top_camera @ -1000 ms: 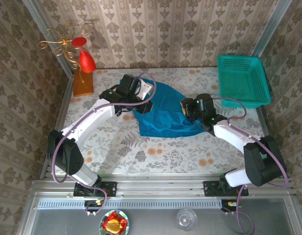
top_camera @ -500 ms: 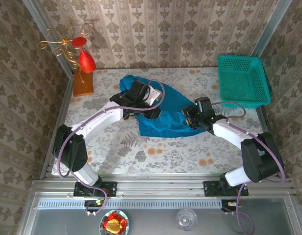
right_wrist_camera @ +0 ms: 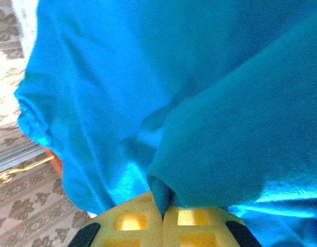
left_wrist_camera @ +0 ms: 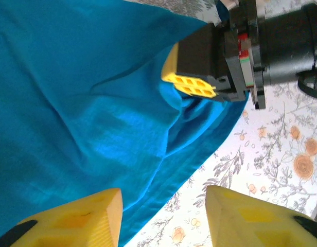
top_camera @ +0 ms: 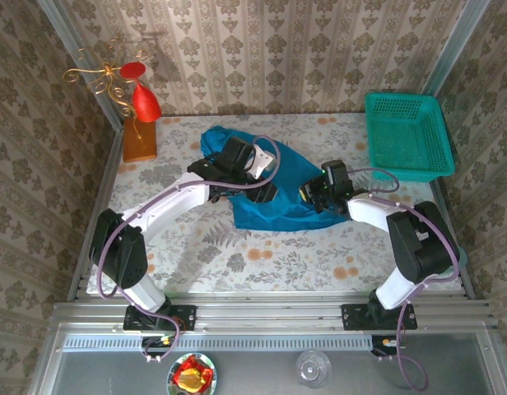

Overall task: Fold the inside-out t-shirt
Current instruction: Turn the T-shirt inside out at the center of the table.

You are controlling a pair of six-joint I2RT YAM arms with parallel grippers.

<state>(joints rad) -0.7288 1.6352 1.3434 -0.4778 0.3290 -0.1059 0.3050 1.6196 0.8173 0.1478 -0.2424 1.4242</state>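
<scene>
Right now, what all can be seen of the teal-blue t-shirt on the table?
The plain teal-blue soft cloth t-shirt lies crumpled and creased in a rough wedge on the middle of the floral table. No print shows. The right claw is shut on a fold at its right side; the open left claw hangs over its edge.

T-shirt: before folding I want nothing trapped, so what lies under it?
The flowered tabletop shows around the t-shirt; whatever lies beneath the cloth is covered.

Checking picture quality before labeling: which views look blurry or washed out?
Top external: sharp, evenly lit, only mild shadows. Left wrist: t-shirt crisp, the close left gripper slightly soft. Right wrist: soft focus throughout, bright sheen patches, washed-out top-left corner.
</scene>
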